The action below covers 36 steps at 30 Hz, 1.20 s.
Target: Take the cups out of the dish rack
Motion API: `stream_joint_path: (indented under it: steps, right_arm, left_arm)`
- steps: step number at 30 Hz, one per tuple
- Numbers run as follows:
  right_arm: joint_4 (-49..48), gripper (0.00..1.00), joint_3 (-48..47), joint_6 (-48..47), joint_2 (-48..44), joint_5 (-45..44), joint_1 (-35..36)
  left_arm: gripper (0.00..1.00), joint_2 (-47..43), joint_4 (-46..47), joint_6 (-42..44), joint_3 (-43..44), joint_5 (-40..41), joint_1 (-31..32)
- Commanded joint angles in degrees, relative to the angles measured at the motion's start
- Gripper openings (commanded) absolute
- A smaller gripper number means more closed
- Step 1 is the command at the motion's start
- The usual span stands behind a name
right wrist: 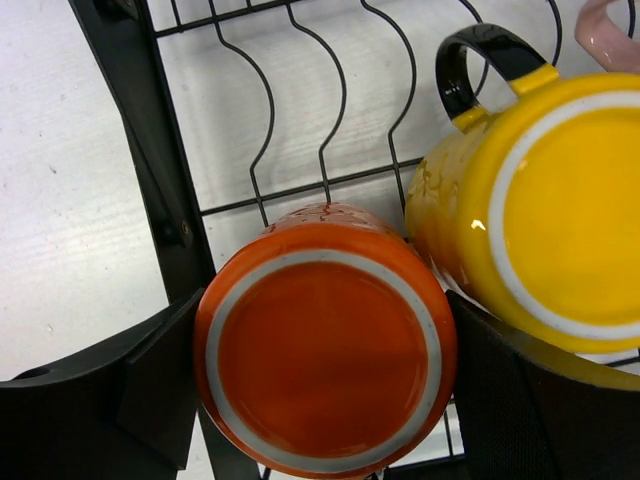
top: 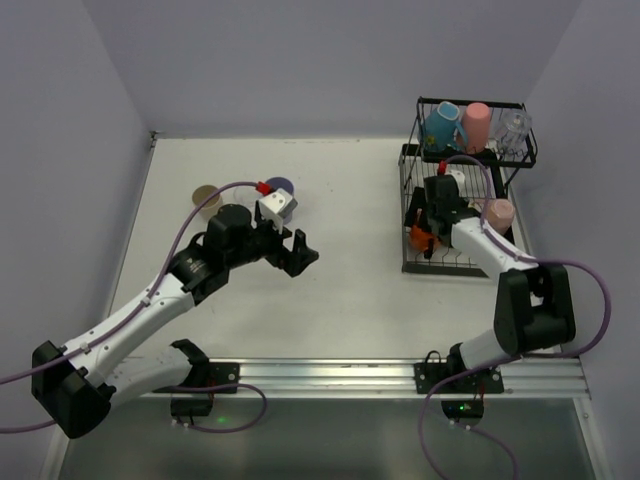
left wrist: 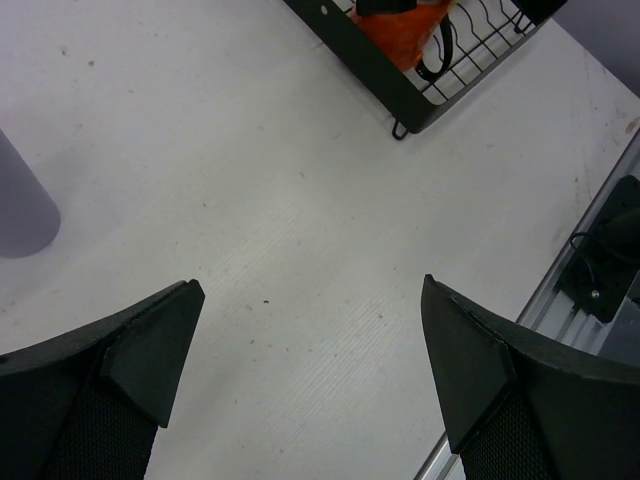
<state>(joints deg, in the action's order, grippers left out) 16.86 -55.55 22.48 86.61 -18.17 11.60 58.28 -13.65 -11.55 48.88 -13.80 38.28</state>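
The black wire dish rack (top: pixel 404 205) stands at the table's right. Its upper shelf holds a blue mug (top: pixel 440 125), a salmon cup (top: pixel 476 125) and a clear cup (top: pixel 513 130). My right gripper (top: pixel 425 228) is down in the lower tray. In the right wrist view my right gripper (right wrist: pixel 325 370) is shut on an upturned orange cup (right wrist: pixel 325 360), with a finger pressed on each side. A yellow mug (right wrist: pixel 545 210) with a black handle leans against the orange cup. A pink cup (top: pixel 498 212) sits in the tray. My left gripper (top: pixel 295 250) is open and empty over bare table (left wrist: pixel 310 340).
A beige cup (top: pixel 207 197) and a lavender cup (top: pixel 280 187) stand on the table left of centre. The lavender cup (left wrist: pixel 20 205) shows left of my left fingers. The rack's near corner (left wrist: pixel 400 105) lies ahead of the left gripper. An aluminium rail (top: pixel 330 372) runs along the near edge.
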Motion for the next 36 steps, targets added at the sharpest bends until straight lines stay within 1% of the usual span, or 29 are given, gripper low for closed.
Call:
stream_joint_path:
  steps: [1,3,5,6,9,10,11,12,13,14,15,16,17,18,19,20,21,22,23,24,25,26,30,36]
  right_arm:
    - [-0.6,0.76,0.97,0.11,-5.12,-1.77,-0.17]
    - [-0.78,0.65,0.97,-0.07,-8.1,-2.48,-0.17]
    - [-1.13,0.61,1.32,-0.07,-10.66,-2.83,-0.17]
    - [-1.48,0.58,1.58,-0.07,-13.89,-2.48,-0.26]
    - [-2.62,0.56,2.55,0.02,-19.53,-0.47,-0.26]
    - [-3.49,0.54,2.9,0.02,-23.55,0.32,-0.08]
    - [-4.03,0.53,3.6,0.19,-25.68,1.38,-0.08]
    - [-4.47,0.53,4.04,1.07,-27.53,4.52,-0.08]
    - [-5.43,0.53,4.48,1.86,-31.2,6.99,-0.08]
    - [-6.31,0.53,5.79,2.74,-32.98,9.88,-0.08]
    - [-7.45,0.53,6.85,5.7,-34.73,17.13,-0.08]
    - [-11.29,0.53,7.99,7.65,-36.41,21.3,-0.08]
    - [-13.94,0.53,11.05,12.1,-39.38,25.43,-0.08]
    - [-16.31,0.53,12.73,14.58,-40.72,29.12,-0.08]
    - [-22.51,0.53,14.14,17.22,-41.77,35.69,-0.08]
    - [-25.36,0.53,16.59,19.6,-43.0,38.62,-0.08]
    - [-28.52,0.53,18.01,24.84,-43.28,41.52,-0.17]
    - [-35.51,0.53,19.15,27.59,-43.28,47.03,-0.08]
    - [-38.8,0.53,21.08,32.4,-42.93,49.18,0.01]
    - [-41.62,0.53,22.05,34.37,-42.58,50.68,0.18]
    - [-46.61,0.53,22.76,36.13,-42.23,51.91,0.36]
    - [-48.57,0.53,23.72,37.36,-41.88,53.66,0.79]
    - [-53.77,0.53,24.96,40.97,-38.63,55.7,2.11]
    - [-64.3,0.53,27.69,45.02,-33.53,55.97,3.96]
  left_arm:
    - [1.0,0.52,3.89,-2.5,1.65,-2.54,-0.14]
    - [1.0,0.78,4.33,-3.47,2.26,-3.86,-0.14]
    - [1.0,1.13,5.38,-4.97,2.53,-6.05,-0.23]
    - [1.0,1.31,6.0,-5.58,2.53,-6.76,-0.14]
    - [1.0,1.83,8.81,-8.3,2.53,-8.52,0.12]
    - [1.0,2.36,11.08,-9.97,2.36,-9.04,0.3]
    - [1.0,2.71,12.23,-10.76,2.44,-9.83,0.56]
    - [1.0,3.15,13.11,-11.56,2.45,-10.19,1.17]
    - [1.0,4.2,17.04,-13.48,2.62,-10.63,1.35]
    - [1.0,4.82,18.64,-14.63,2.53,-12.02,1.44]
    - [1.0,5.43,21.79,-15.68,2.53,-12.65,1.62]
    - [1.0,6.57,23.65,-18.22,2.1,-13.44,1.53]
    - [1.0,7.1,25.67,-19.72,1.83,-13.7,1.53]
    - [1.0,7.54,29.61,-21.04,1.39,-14.14,1.62]
    - [1.0,8.51,31.56,-23.75,1.04,-14.58,1.53]
    - [1.0,9.04,33.41,-25.17,0.34,-15.2,1.53]
    - [0.99,9.65,34.99,-26.32,0.07,-15.46,1.62]
    - [0.98,10.44,38.49,-28.59,-0.19,-15.64,1.53]
    - [0.98,10.97,40.35,-29.83,-0.71,-16.42,1.62]
    - [0.97,11.32,43.59,-30.8,-0.89,-16.78,1.62]
    - [0.96,12.11,44.84,-32.38,-1.07,-16.96,1.62]
    - [0.96,12.47,45.98,-33.09,-1.16,-17.31,1.62]
    - [0.9,15.1,49.93,-36.08,-1.07,-18.71,1.71]
    - [0.81,18.18,51.62,-38.37,-0.19,-21.79,2.41]
